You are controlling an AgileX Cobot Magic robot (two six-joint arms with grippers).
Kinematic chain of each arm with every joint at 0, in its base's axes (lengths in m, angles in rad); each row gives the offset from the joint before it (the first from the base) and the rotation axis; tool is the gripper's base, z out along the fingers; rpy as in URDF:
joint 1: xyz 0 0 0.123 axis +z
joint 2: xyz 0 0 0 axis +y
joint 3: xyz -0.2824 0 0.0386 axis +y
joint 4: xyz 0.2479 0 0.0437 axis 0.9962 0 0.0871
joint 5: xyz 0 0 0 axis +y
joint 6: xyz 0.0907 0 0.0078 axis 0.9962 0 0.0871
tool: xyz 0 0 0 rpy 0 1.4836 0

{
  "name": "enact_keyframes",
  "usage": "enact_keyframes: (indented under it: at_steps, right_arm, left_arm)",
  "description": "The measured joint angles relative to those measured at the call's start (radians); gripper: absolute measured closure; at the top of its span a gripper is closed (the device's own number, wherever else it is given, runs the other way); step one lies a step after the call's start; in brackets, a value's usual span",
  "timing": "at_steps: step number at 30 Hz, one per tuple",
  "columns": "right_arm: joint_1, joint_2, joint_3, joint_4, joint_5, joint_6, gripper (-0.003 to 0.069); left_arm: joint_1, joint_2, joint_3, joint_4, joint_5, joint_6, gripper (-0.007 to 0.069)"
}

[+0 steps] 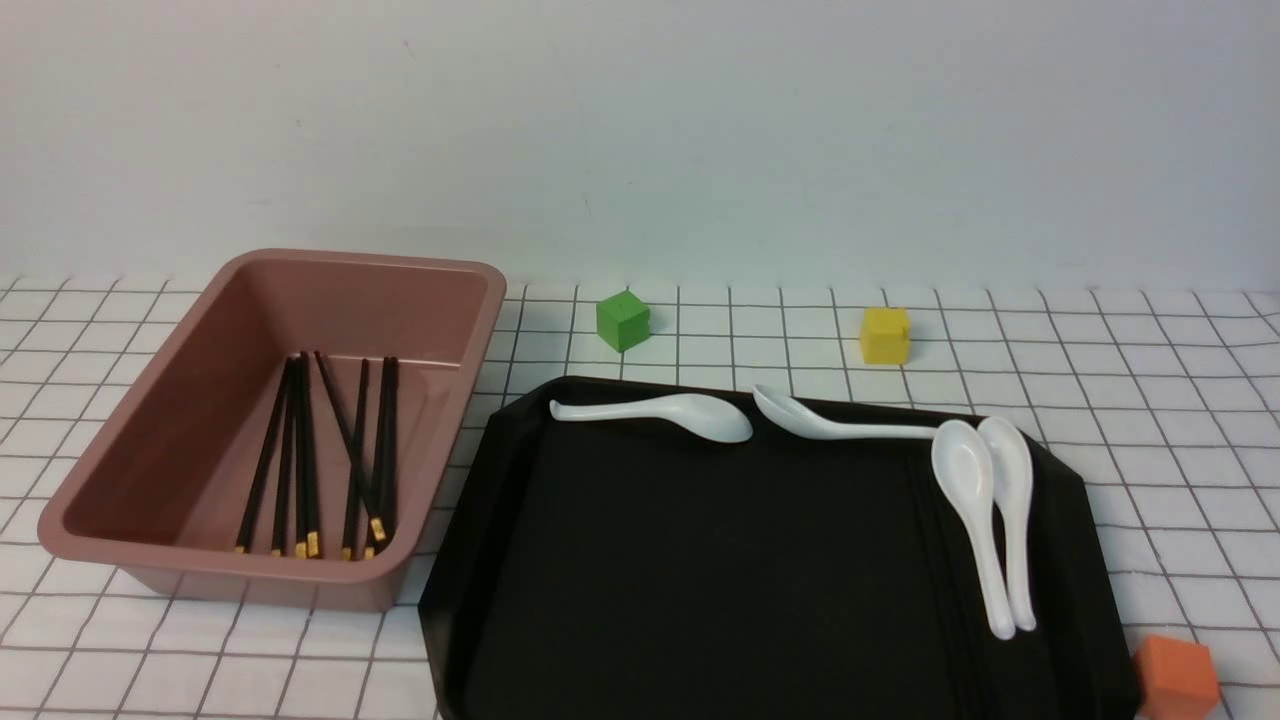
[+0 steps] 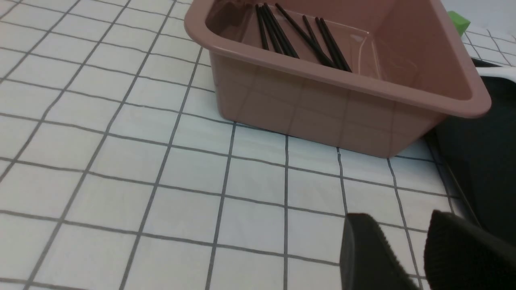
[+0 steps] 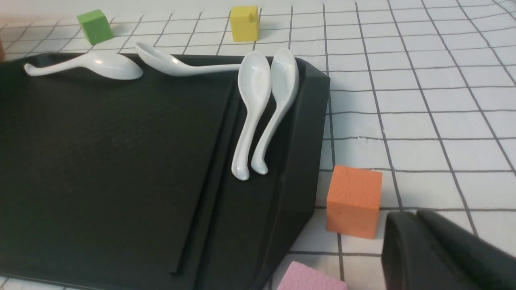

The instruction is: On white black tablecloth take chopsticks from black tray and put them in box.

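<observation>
Several black chopsticks (image 1: 305, 450) with gold ends lie inside the pink-brown box (image 1: 150, 430) at the left of the tablecloth (image 1: 1150, 400). The black tray (image 1: 720, 560) sits right of the box. It holds white spoons, and I see no gold-ended chopsticks on it. Neither gripper shows in the front view. In the left wrist view my left gripper (image 2: 399, 215) is open and empty above the cloth, near the box (image 2: 322, 108) with its chopsticks (image 2: 282, 36). In the right wrist view my right gripper (image 3: 407, 215) is shut and empty beside the tray (image 3: 100, 161).
Several white spoons (image 1: 985, 520) lie along the tray's far and right sides. A green cube (image 1: 623, 320) and a yellow cube (image 1: 886, 335) stand behind the tray. An orange cube (image 3: 354, 199) and a pink block (image 3: 310, 280) sit by the tray's near right corner.
</observation>
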Motion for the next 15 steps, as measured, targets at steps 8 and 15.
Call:
enact_keyframes:
  at_steps: [8,15]
  right_arm:
    - [0.0,0.0,0.0,0.0,0.0,0.007,0.061]
    - [0.0,0.0,0.0,0.0,0.001,0.008,0.0601]
  left_arm:
    - [0.0,0.0,0.0,0.0,0.0,0.0,0.0386]
    - [0.0,0.0,0.0,0.0,0.0,0.0,0.0386]
